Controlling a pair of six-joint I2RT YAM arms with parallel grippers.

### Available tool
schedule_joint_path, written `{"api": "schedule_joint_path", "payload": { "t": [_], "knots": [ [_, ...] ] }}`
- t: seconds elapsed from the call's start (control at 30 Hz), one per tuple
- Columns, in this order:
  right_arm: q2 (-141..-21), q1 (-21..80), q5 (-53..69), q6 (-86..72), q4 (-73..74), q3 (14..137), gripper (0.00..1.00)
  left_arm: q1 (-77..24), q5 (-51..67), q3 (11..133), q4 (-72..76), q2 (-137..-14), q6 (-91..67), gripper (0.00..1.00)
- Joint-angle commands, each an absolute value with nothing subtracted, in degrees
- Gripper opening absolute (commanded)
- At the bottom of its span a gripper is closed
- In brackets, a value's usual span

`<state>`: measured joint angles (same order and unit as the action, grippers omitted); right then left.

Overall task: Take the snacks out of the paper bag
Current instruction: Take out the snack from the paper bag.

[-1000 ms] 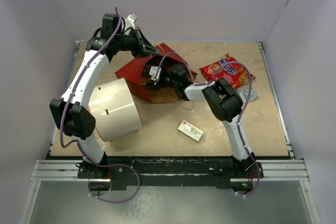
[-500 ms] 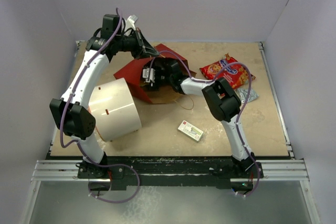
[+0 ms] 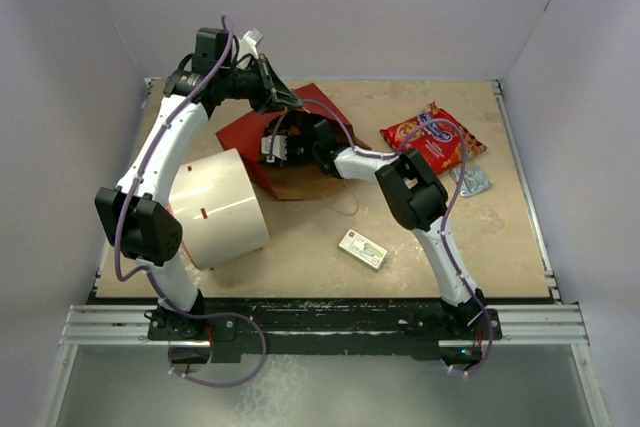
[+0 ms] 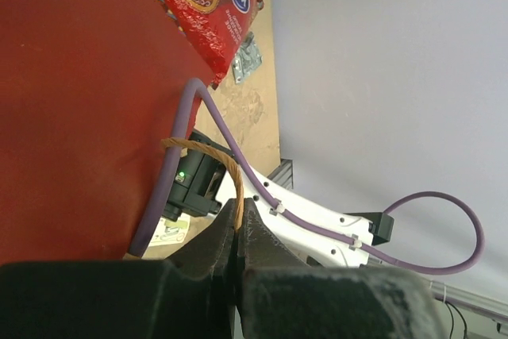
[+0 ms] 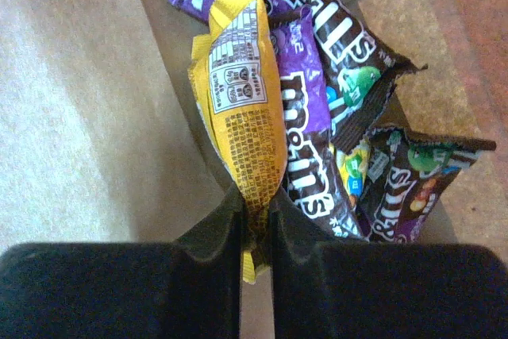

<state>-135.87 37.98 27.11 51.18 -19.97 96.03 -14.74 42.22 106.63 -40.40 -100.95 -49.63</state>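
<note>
White cylinder (image 3: 215,209): on its side at the left, just beside the paper bag (image 3: 240,135).
Left gripper (image 4: 238,216): fingers pressed together on the bag's thin twisted handle (image 4: 208,151).
Paper bag: lying on the table (image 3: 500,247), red side up.
Right gripper (image 5: 255,210): inside the bag, pinching the lower end of a yellow pack (image 5: 242,109).
Brown packs (image 5: 317,156): heaped in the bag, touching the yellow one.
White-and-green box (image 3: 362,249): mid-table, apart from the bag.
Red cookie bag (image 3: 430,139): out on the table, far right.
</note>
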Motion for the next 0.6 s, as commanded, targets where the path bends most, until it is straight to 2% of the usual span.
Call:
{"api": "schedule_joint_path", "payload": {
  "t": [0.0,0.2,0.57],
  "knots": [
    [-135.2,37.6,15.7,47.7,-25.8,93.7,0.12,-14.9,45.7,109.2,-38.2,-102.4,-48.9,0.0],
    [-133.0,35.5,8.6,44.4,-31.2,89.6,0.08,-14.9,45.9,112.8,-37.4,-105.9,-49.5,0.0],
    [-116.3,35.3,15.4,41.3,-27.5,75.9,0.04,-14.9,44.6,110.3,-36.3,-104.8,-49.4,0.0]
  ]
}}
